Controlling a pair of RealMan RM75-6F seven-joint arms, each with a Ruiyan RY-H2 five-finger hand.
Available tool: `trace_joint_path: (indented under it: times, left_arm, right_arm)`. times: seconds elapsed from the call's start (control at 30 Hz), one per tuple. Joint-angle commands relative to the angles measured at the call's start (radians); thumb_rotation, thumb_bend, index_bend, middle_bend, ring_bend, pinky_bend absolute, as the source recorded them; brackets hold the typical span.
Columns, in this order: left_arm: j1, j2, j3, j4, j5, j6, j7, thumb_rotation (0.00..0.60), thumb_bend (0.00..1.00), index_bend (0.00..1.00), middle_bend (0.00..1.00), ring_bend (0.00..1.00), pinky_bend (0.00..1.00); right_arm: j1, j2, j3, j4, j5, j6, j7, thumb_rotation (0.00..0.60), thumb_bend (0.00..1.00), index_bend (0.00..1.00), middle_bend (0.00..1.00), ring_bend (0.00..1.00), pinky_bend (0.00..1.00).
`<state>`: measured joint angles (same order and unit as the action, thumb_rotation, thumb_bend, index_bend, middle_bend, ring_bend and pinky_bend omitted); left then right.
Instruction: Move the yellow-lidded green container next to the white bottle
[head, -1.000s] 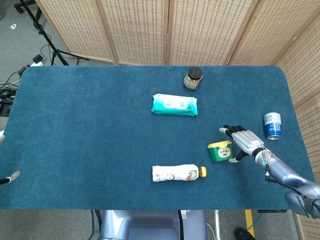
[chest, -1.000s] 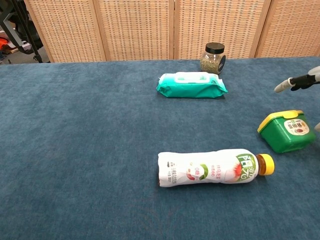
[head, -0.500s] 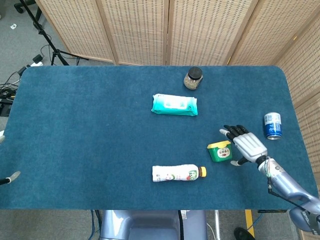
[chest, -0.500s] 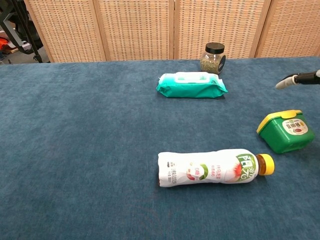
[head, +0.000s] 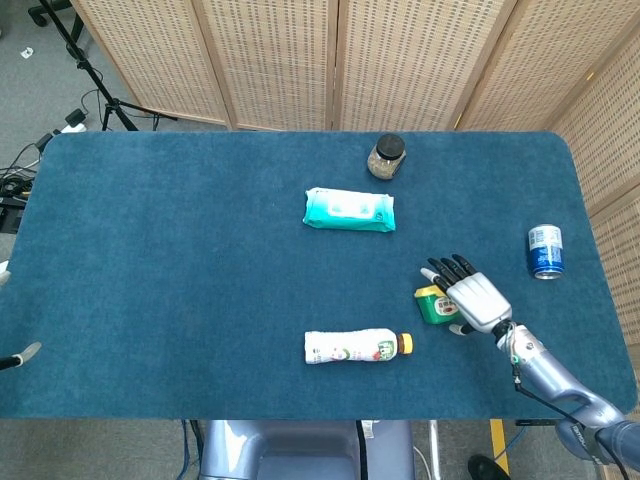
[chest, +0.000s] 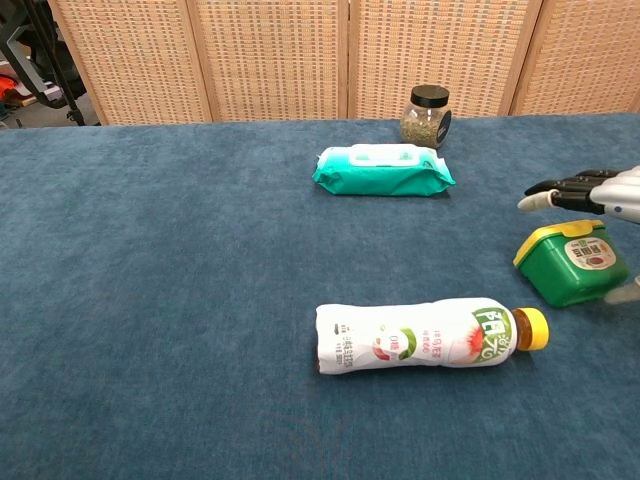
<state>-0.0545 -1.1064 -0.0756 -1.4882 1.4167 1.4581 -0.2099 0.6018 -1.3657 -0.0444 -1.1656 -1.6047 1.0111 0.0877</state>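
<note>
The green container with a yellow lid (head: 432, 303) (chest: 572, 262) sits tilted on the blue table, just right of the cap end of the white bottle (head: 355, 346) (chest: 430, 336), which lies on its side. My right hand (head: 470, 300) (chest: 590, 190) hovers over the container's right side with its fingers spread flat above the lid. Its thumb (chest: 625, 293) is low beside the container's near right corner. The hand grips nothing. Only a grey tip (head: 20, 355) shows at the left edge, possibly my left hand.
A teal pack of wipes (head: 349, 209) (chest: 383, 169) lies behind the bottle. A glass jar with a black lid (head: 386, 156) (chest: 427, 116) stands further back. A blue can (head: 545, 251) stands near the table's right edge.
My right hand has moved left and nearer, from beside the container to over it, fingers lower above the lid. The container and bottle have stayed put.
</note>
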Motion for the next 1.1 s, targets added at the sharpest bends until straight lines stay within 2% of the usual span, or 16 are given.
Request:
trace_joint_path:
  times: [0.03, 0.13, 0.23, 0.27, 0.37, 0.53, 0.6, 0.7, 0.8, 0.9, 1.0, 1.1]
  left_arm:
    - [0.000, 0.000, -0.001, 0.000, -0.002, 0.000, -0.001, 0.600, 0.00, 0.00, 0.00, 0.00, 0.00]
    - [-0.001, 0.000, -0.001, 0.000, -0.003, -0.002, 0.001, 0.600, 0.00, 0.00, 0.00, 0.00, 0.00]
    - [-0.003, -0.002, 0.002, 0.000, 0.002, -0.006, 0.006, 0.600, 0.00, 0.00, 0.00, 0.00, 0.00]
    - [-0.003, -0.003, 0.003, -0.001, 0.003, -0.006, 0.008, 0.600, 0.00, 0.00, 0.00, 0.00, 0.00]
    - [-0.004, -0.005, 0.003, -0.001, 0.004, -0.005, 0.012, 0.600, 0.00, 0.00, 0.00, 0.00, 0.00]
    - [-0.003, -0.004, 0.004, -0.003, 0.005, -0.004, 0.012, 0.600, 0.00, 0.00, 0.00, 0.00, 0.00]
    - [-0.002, -0.004, 0.004, -0.004, 0.005, -0.002, 0.011, 0.600, 0.00, 0.00, 0.00, 0.00, 0.00]
    - [-0.002, -0.004, 0.004, -0.003, 0.005, -0.001, 0.012, 0.600, 0.00, 0.00, 0.00, 0.00, 0.00]
    - [-0.003, -0.006, 0.008, -0.005, 0.012, -0.001, 0.018, 0.600, 0.00, 0.00, 0.00, 0.00, 0.00]
    - [-0.004, -0.009, 0.013, -0.006, 0.022, -0.001, 0.028, 0.600, 0.00, 0.00, 0.00, 0.00, 0.00]
    - [-0.004, -0.011, 0.015, -0.008, 0.023, -0.001, 0.035, 0.600, 0.00, 0.00, 0.00, 0.00, 0.00]
    - [-0.004, -0.011, 0.014, -0.009, 0.021, -0.002, 0.036, 0.600, 0.00, 0.00, 0.00, 0.00, 0.00]
  right_arm:
    - [-0.008, -0.061, 0.005, 0.077, -0.024, 0.048, 0.029, 0.600, 0.00, 0.19, 0.16, 0.06, 0.12]
    - [-0.015, -0.103, 0.003, 0.146, -0.050, 0.101, 0.073, 0.600, 0.04, 0.34, 0.34, 0.22, 0.23]
    - [-0.019, -0.134, -0.002, 0.206, -0.072, 0.143, 0.138, 0.600, 0.26, 0.45, 0.46, 0.33, 0.30]
    - [-0.020, -0.138, -0.003, 0.214, -0.075, 0.150, 0.153, 0.600, 0.36, 0.47, 0.48, 0.35, 0.31]
    - [-0.022, -0.144, -0.006, 0.241, -0.088, 0.184, 0.214, 0.600, 0.52, 0.50, 0.49, 0.38, 0.32]
    - [-0.016, -0.105, -0.010, 0.212, -0.095, 0.192, 0.253, 0.600, 0.64, 0.51, 0.50, 0.39, 0.32]
    - [-0.011, -0.063, -0.013, 0.158, -0.095, 0.189, 0.287, 0.600, 0.71, 0.51, 0.50, 0.38, 0.32]
    - [0.013, 0.039, -0.032, 0.032, -0.090, 0.126, 0.352, 0.600, 0.80, 0.51, 0.49, 0.36, 0.32]
    - [0.085, 0.207, -0.066, -0.148, -0.088, -0.023, 0.430, 0.600, 0.87, 0.52, 0.49, 0.34, 0.32]
    - [0.151, 0.321, -0.080, -0.258, -0.078, -0.146, 0.466, 0.600, 0.97, 0.52, 0.49, 0.34, 0.32]
    - [0.247, 0.431, -0.100, -0.367, -0.063, -0.331, 0.524, 0.600, 1.00, 0.52, 0.49, 0.34, 0.32]
    - [0.316, 0.471, -0.115, -0.408, -0.052, -0.475, 0.559, 0.600, 1.00, 0.52, 0.49, 0.34, 0.32]
